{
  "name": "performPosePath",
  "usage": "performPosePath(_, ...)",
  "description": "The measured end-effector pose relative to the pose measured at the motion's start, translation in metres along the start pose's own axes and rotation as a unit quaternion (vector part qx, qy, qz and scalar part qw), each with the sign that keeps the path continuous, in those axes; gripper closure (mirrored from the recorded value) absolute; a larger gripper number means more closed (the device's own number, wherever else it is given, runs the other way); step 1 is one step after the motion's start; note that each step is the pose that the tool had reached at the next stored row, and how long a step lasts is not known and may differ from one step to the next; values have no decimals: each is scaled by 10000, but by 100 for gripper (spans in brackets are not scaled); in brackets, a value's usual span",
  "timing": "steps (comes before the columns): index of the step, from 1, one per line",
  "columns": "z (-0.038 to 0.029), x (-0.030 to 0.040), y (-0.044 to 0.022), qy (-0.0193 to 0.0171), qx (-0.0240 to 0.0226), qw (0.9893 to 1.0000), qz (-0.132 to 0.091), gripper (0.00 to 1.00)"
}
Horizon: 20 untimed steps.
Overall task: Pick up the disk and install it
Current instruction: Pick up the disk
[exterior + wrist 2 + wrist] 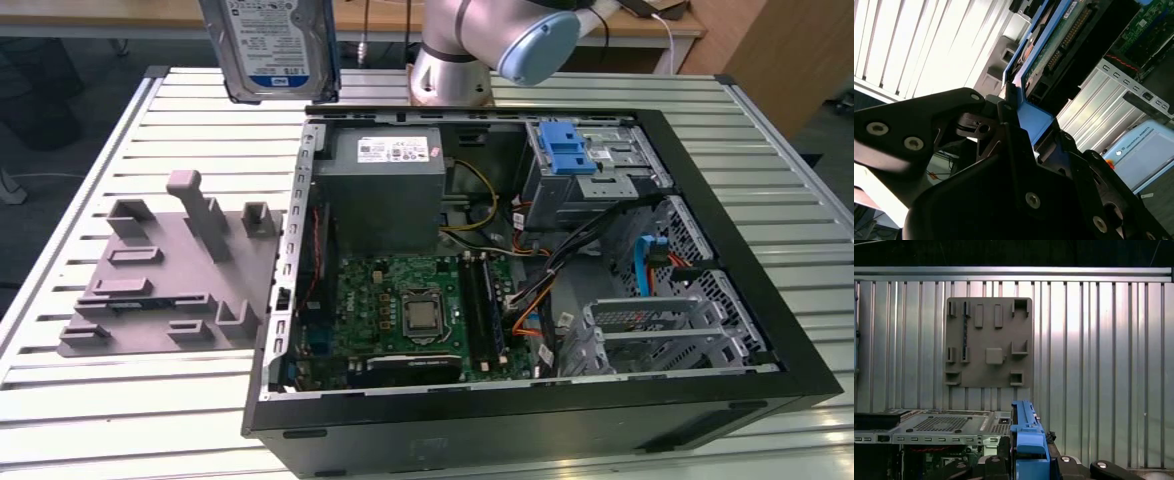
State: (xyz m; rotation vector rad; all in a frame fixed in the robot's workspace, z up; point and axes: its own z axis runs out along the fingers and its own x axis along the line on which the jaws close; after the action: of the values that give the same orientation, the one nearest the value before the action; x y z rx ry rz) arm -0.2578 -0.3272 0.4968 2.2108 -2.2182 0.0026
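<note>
The disk (274,45) hangs upright in the air above the slatted table, at the far edge on the exterior view's left, beyond the open computer case (534,290). It is silver-grey with a white-and-blue label and blue carrier rails. In the second wrist view my gripper (1014,107) is shut on the disk's blue rail (1034,117), and the disk's green circuit board (1059,45) shows beyond. In the first wrist view the blue rail (1026,440) stands between the black fingers (994,465), high above the table.
A grey power-supply box (384,185) and a grey cage with a blue latch (574,160) sit inside the case. A grey fixture plate (167,270) with upright posts lies on the table (107,400) at the exterior view's left. The arm's base (451,75) stands behind the case.
</note>
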Motion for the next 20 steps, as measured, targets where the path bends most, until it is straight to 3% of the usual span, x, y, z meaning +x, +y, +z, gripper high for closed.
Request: performPosePath(20,-2,-1,-337,0,0,10000,0,64)
